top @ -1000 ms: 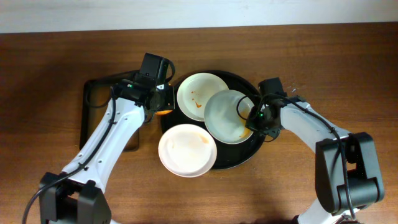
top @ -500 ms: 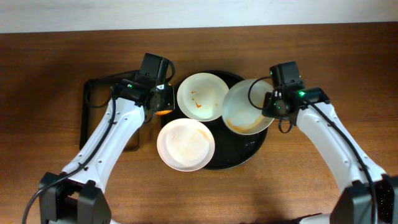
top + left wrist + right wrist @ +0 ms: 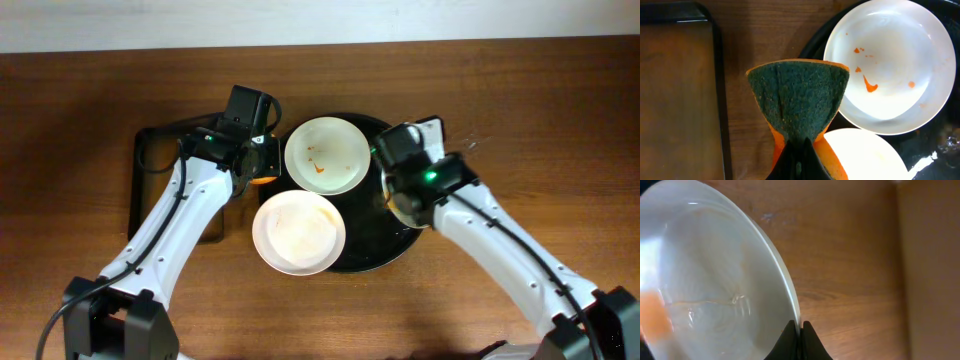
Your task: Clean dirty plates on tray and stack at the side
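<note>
The round black tray (image 3: 372,250) holds a white plate (image 3: 325,155) with orange-red smears at its back left. A second plate (image 3: 298,233) lies over the tray's front-left rim. My right gripper (image 3: 398,195) is shut on the rim of the third plate (image 3: 715,280) and holds it tilted above the tray's right part; from overhead only a sliver (image 3: 404,212) shows under the arm. My left gripper (image 3: 258,162) is shut on an orange and green sponge (image 3: 800,95), held just left of the tray, beside the smeared plate (image 3: 890,65).
A smaller rectangular black tray (image 3: 150,180) with a brownish inside lies left of the round tray, under my left arm. It also shows in the left wrist view (image 3: 680,90). Bare wooden table surrounds both trays.
My right gripper lifted the third plate off the tray, swung it right, then back left over the tray and tipped it on edge. The front plate slid slightly back. The left arm stayed still.
</note>
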{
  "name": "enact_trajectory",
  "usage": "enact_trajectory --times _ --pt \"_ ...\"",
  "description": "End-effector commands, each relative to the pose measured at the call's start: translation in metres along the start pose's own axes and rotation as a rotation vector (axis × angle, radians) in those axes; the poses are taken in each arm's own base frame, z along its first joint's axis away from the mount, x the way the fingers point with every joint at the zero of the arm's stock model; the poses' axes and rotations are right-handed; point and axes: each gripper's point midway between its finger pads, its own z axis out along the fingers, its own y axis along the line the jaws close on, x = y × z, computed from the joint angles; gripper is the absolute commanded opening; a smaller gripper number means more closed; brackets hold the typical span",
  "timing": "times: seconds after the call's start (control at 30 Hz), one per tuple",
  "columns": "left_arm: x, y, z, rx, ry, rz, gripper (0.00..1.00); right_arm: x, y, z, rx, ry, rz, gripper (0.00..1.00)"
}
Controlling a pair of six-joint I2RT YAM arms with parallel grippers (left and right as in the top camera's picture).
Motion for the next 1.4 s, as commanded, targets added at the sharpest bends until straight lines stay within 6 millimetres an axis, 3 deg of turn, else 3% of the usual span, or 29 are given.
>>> enact_trajectory --times 0.0,0.17,1.2,1.27,1.37 --pt "-0.01 -0.002 -0.015 0.022 -0.046 0.001 0.0 -0.019 -0.009 -0.03 0.127 -0.123 -0.025 0.04" --pt "-0.01 -0.002 -0.015 0.022 -0.046 0.001 0.0 -0.03 -0.008 -0.055 0.224 -0.224 -0.056 0.04" --pt "-0.01 -0.002 -0.015 0.022 -0.046 0.001 0.0 -0.038 -0.016 -0.058 0.271 -0.258 -0.012 0.04" --pt "-0.01 -0.002 -0.015 0.022 -0.046 0.001 0.0 -0.038 -0.019 -0.055 0.274 -0.252 0.012 0.04" --pt "-0.009 -0.002 -0.015 0.022 -0.045 0.001 0.0 -0.03 -0.041 -0.025 0.231 -0.155 0.151 0.04"
